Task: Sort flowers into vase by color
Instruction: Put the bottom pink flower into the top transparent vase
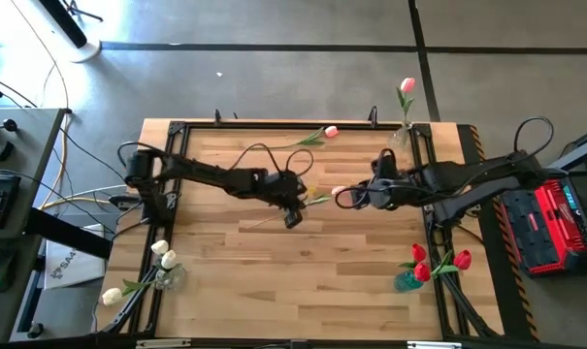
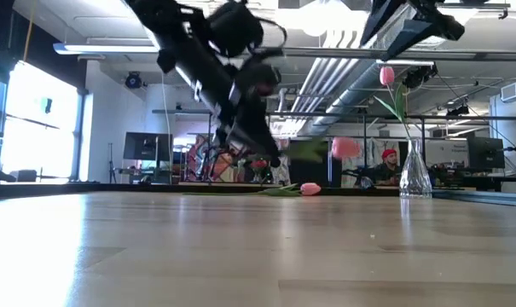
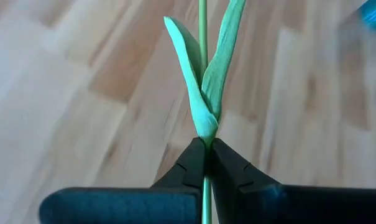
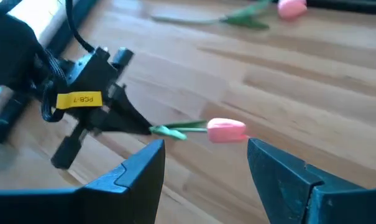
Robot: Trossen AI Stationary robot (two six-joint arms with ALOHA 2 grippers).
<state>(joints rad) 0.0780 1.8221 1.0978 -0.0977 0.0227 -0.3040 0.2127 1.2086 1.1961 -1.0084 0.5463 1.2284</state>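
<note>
High view: pink tulip held mid-table, clear of the boards, head pointing toward 3 o'clock at the right gripper. Left gripper is clamped on its stem; left wrist view shows both dark fingers pinched shut on the thin green stem just below the leaf base. Right wrist view: pink head sits just ahead of the right gripper's spread fingers, not between them. Nothing is in the right gripper.

Looks like a handover in progress, left to right, judged from the pose.

- Right gripper should take the stem, not the soft head. Needs to advance past the head, or the left should feed the stem further in.
- Left should hold until the right has shut; the stem is thin and could slip or swing.
- Leaves crowd the grip point, so catching one would twist the flower.

Outward: clear glass vase at 1 o'clock already holds one pink tulip, the likely target. Second pink tulip lies flat at 12 o'clock, unsorted. Red tulips in a blue vase at 4 o'clock. Cream-white tulips at 8 o'clock, vase unclear. Wooden table.
</note>
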